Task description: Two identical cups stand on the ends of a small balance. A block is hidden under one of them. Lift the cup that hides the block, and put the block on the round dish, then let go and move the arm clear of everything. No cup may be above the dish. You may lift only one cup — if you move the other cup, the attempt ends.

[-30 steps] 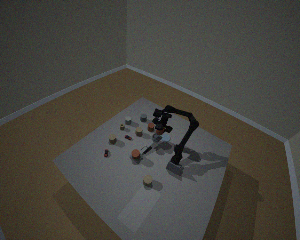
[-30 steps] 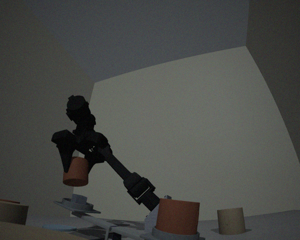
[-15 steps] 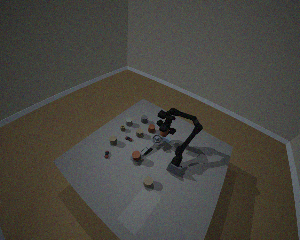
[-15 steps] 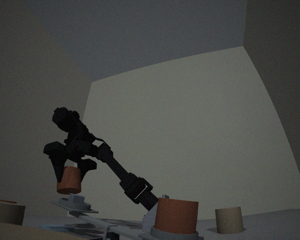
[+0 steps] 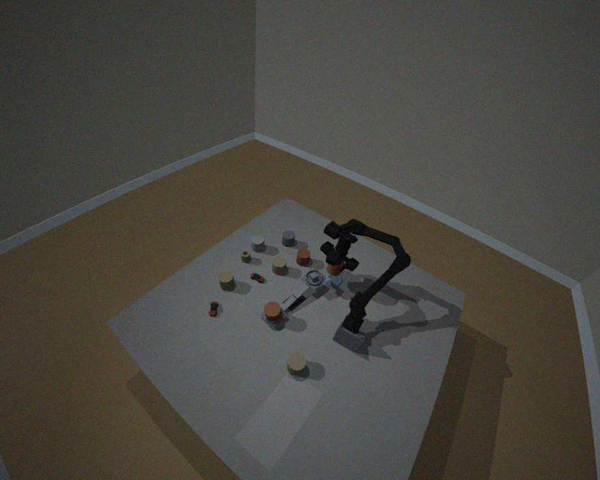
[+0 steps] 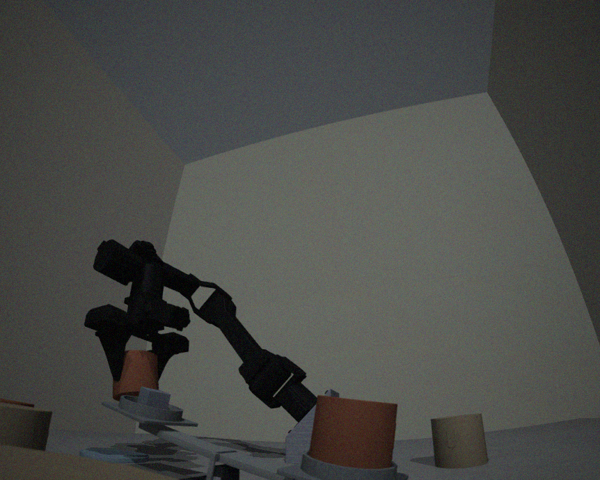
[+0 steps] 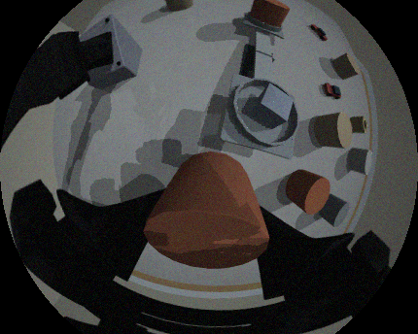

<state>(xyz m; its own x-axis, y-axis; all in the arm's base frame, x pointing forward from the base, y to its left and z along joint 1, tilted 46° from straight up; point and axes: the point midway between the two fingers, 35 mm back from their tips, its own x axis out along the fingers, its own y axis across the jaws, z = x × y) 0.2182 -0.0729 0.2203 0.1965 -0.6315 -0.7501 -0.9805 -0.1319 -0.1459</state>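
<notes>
My gripper [image 5: 334, 266] [image 6: 138, 376] [image 7: 209, 202] is shut on an orange cup [image 5: 334, 270] [image 6: 139, 367] [image 7: 209, 194], held upright in the air. The grey block [image 5: 314, 275] [image 6: 154, 398] [image 7: 278, 104] sits uncovered inside the ring on the raised end of the balance [image 5: 298, 301] [image 6: 185, 442] [image 7: 262, 60]. The other orange cup [image 5: 273, 311] [image 6: 354, 430] [image 7: 268, 13] stands on the low end. The pale blue round dish [image 5: 336, 280] [image 6: 113, 454] lies beside the raised end; the held cup appears above or very near it. The dish is hidden in the wrist view.
A third orange cylinder [image 5: 303, 257] [image 7: 303, 190] and a beige one [image 5: 279, 266] [image 7: 332, 130] stand beyond the raised end. Grey, white and beige cylinders and two toy cars [image 5: 257, 277] [image 5: 213, 308] are farther out. Another beige cylinder [image 5: 296, 364] [image 6: 459, 440] stands past the low end.
</notes>
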